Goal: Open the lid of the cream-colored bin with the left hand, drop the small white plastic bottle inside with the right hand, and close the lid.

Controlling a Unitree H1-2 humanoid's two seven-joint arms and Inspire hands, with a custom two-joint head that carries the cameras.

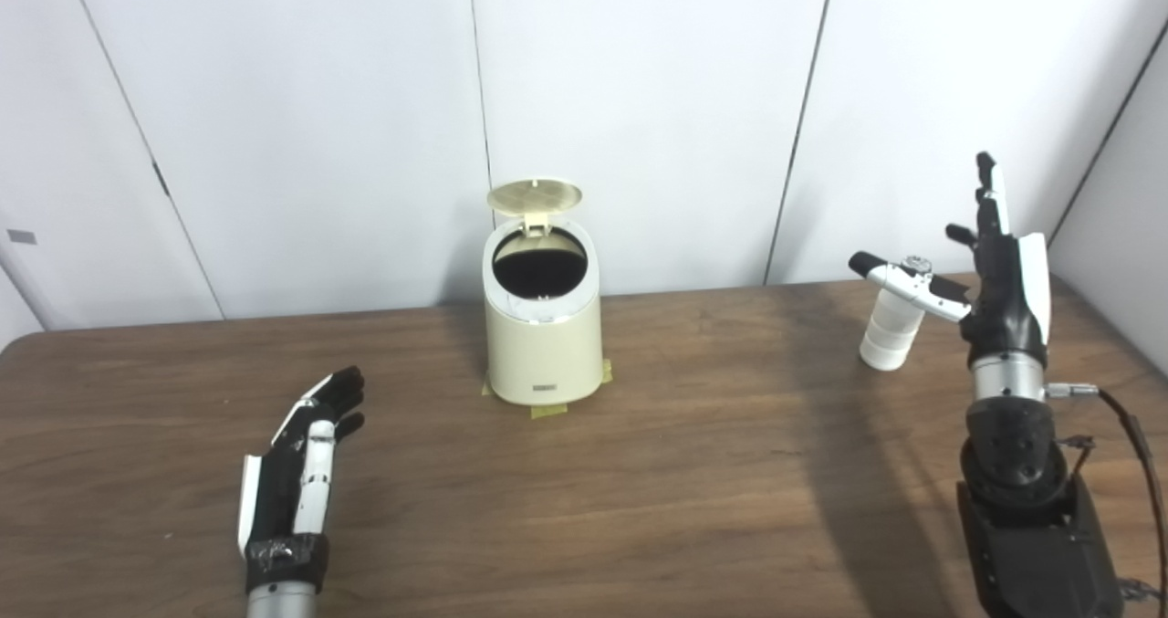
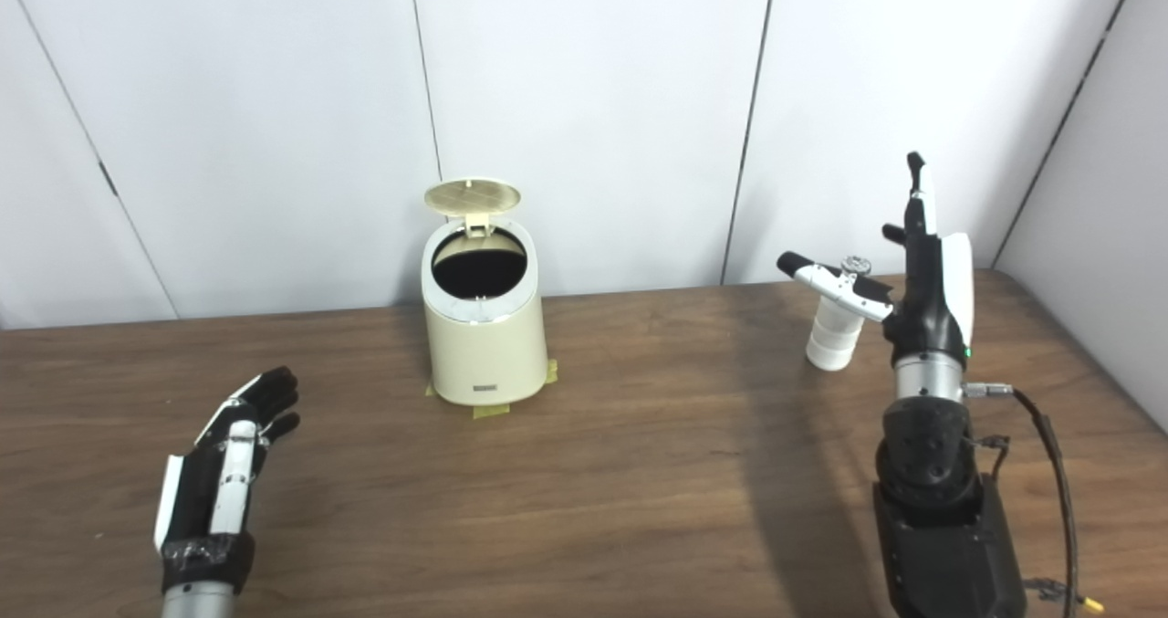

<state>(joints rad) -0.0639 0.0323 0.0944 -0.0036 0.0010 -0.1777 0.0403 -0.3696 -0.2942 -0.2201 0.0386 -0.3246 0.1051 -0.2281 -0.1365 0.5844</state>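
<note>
The right hand (image 1: pixel 999 271) hovered at two o'clock above the brown table (image 1: pixel 693 472), fingers spread, empty. Beside its thumb stood the white bottle (image 1: pixel 890 330), upright, long axis vertical. At eight o'clock hovered the left hand (image 1: pixel 301 458), fingers loosely apart, empty. At twelve o'clock stood the cream bin (image 1: pixel 543 330), its lid (image 1: pixel 535 195) raised.

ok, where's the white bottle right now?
The small white plastic bottle stands upright on the table, far right side, well right of the open cream-colored bin. The right hand is open beside it, thumb reaching across its top.
</note>
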